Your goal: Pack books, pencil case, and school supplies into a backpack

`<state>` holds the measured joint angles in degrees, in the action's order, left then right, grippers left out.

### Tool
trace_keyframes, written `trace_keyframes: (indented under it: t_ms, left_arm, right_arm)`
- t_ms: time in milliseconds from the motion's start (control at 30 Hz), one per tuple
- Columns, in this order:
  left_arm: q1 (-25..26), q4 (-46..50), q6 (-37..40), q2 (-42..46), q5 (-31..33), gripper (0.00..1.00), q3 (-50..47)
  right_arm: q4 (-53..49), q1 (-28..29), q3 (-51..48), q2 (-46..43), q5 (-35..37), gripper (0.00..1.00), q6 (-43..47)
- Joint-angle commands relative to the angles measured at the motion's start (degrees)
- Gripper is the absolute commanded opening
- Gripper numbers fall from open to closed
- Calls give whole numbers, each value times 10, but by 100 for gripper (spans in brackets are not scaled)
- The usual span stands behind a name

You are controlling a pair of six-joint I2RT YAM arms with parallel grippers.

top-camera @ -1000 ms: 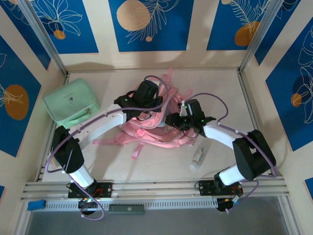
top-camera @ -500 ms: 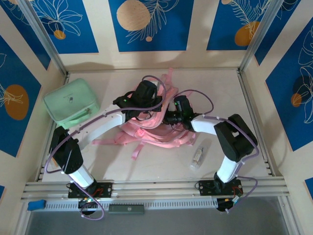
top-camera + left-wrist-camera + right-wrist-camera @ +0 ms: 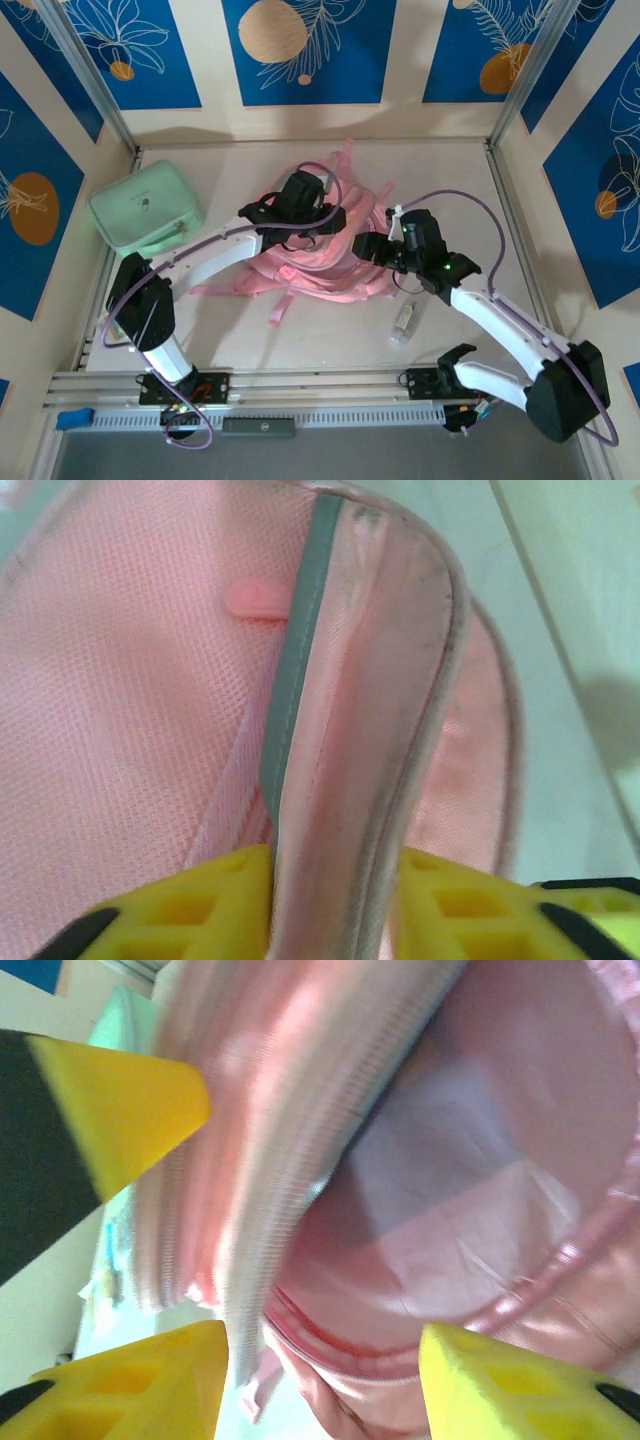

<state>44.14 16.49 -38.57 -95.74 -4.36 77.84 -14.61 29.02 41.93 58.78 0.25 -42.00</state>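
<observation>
The right fingers (image 3: 130,1390) are pulling back from the backpack (image 3: 322,276), gaping wide and empty. The left fingers (image 3: 200,905) are straddling its rim, probably propping it open, but I cannot tell whether they are gripping it.

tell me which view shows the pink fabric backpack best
Top external: the pink fabric backpack lies mid-table, straps spread, outline mostly visible. Left wrist gives a close grey-zipped edge; right wrist a blurred open pocket.
</observation>
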Motion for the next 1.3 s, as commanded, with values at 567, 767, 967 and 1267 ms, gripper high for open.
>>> trace_keyframes:
  t_ms: [567,767,967,1267]
  left_arm:
    - [-160,-72,-65,264,-17,73,-340]
    - [-187,-93,-86,250,3,76,-371]
    - [-195,-165,-131,196,14,71,-385]
    - [-195,-269,-191,127,-6,45,-409]
  right_arm:
    - [-91,209,74,133,120,61,-40]
    - [-45,188,44,150,122,61,-48]
    - [-37,160,39,161,114,61,-32]
    - [-21,114,45,171,93,61,3]
